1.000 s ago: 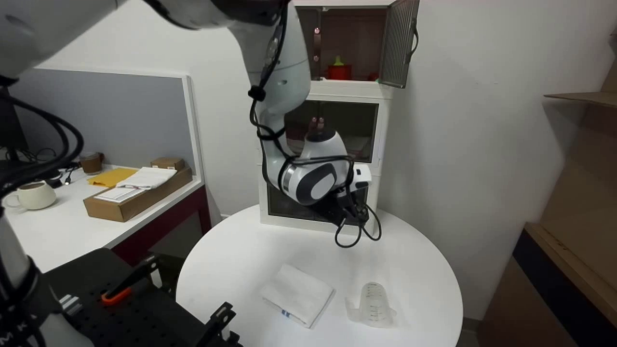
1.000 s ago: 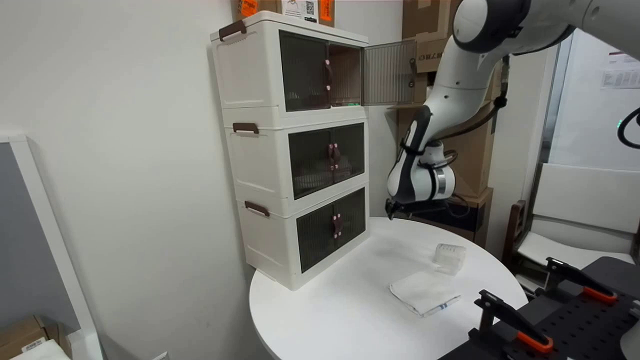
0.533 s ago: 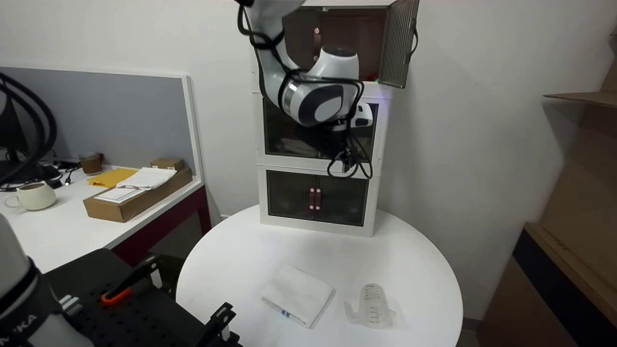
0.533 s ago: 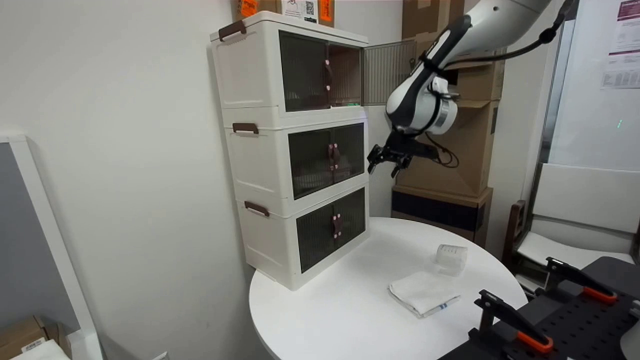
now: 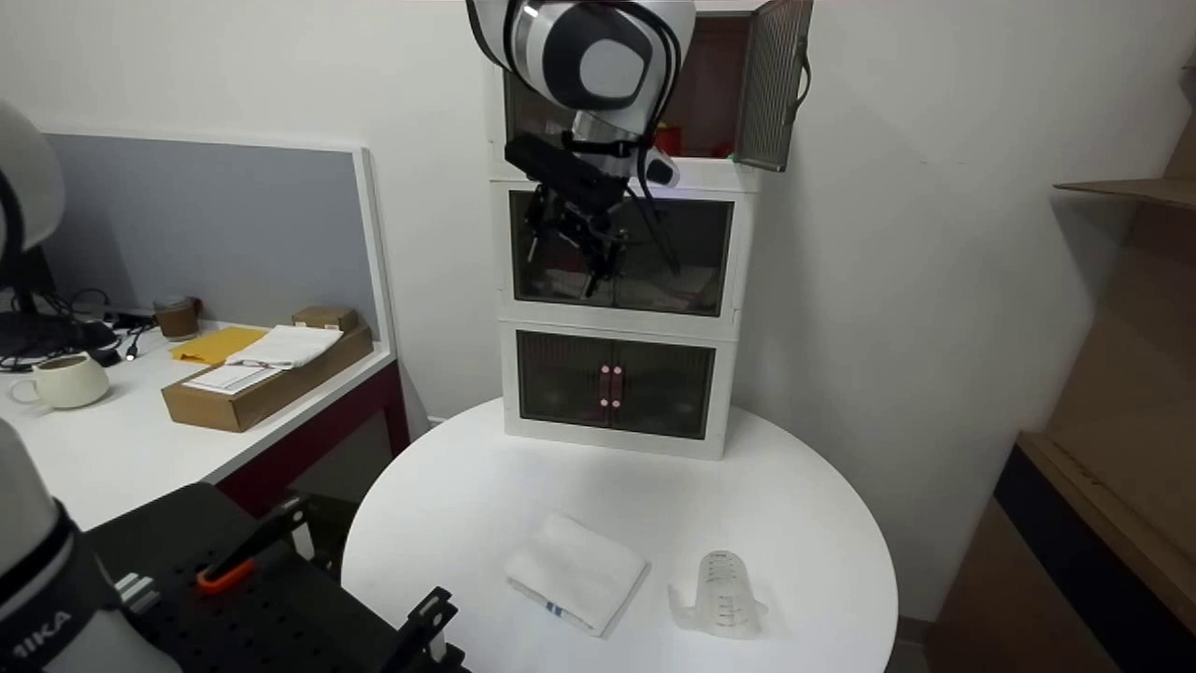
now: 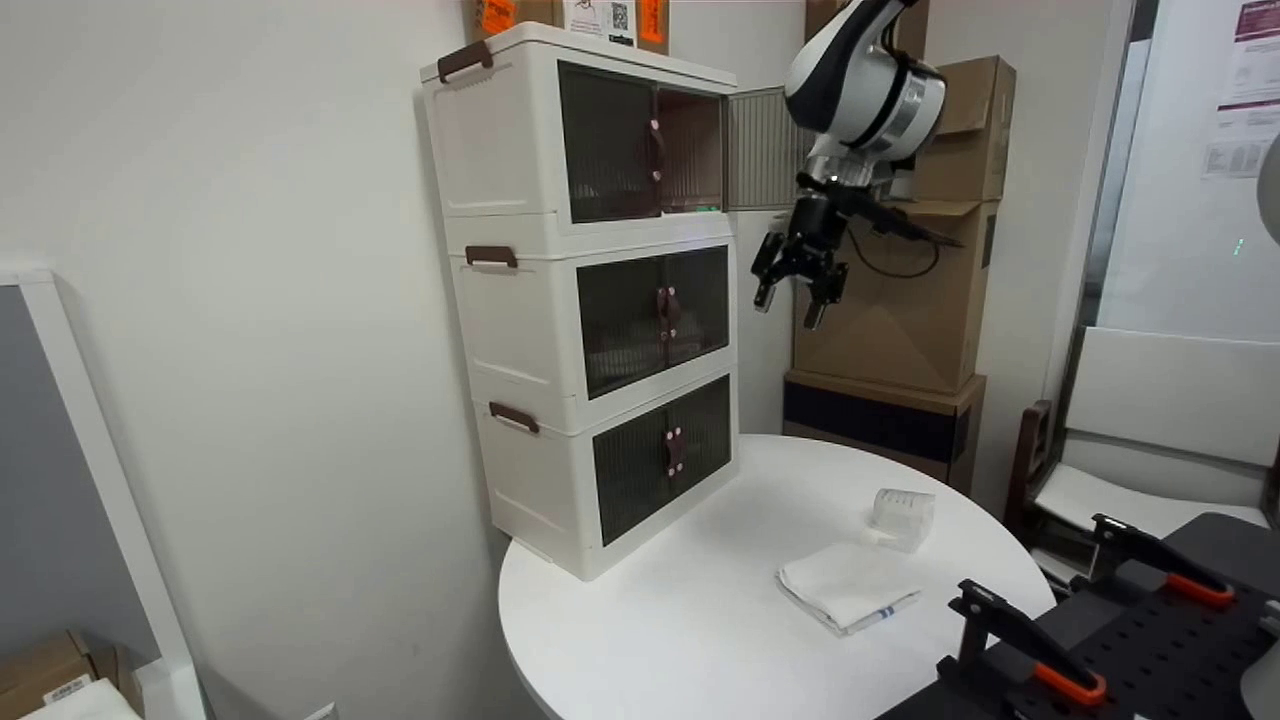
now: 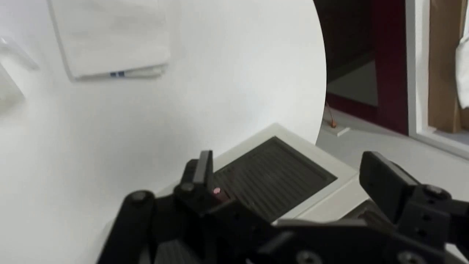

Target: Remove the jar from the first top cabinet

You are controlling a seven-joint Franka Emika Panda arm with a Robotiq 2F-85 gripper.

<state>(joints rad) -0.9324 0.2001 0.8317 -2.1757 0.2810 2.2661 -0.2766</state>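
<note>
The jar (image 5: 724, 598), clear and whitish with measuring marks, is on the round table; it also shows in an exterior view (image 6: 902, 520) and at the left edge of the wrist view (image 7: 7, 91). I cannot tell whether it lies or stands upside down. The first top cabinet (image 6: 495, 150) tops the white stack; its right door (image 6: 768, 150) is swung open. A red item (image 5: 667, 140) shows inside, partly behind my arm. My gripper (image 5: 562, 269) is open and empty, apart from the stack, at middle-unit height in both exterior views (image 6: 788, 308). Its spread fingers show in the wrist view (image 7: 287, 157).
A folded white cloth (image 5: 576, 572) lies beside the jar on the round table (image 5: 448, 505). The two lower units (image 6: 655, 320) have shut doors. Cardboard boxes (image 6: 880, 330) stand behind the arm. A black perforated board (image 5: 280, 608) with clamps is at the table's near side.
My gripper has risen from in front of the lowest unit to the middle unit's height, and the wrist has turned. The jar has shifted very slightly on the table.
</note>
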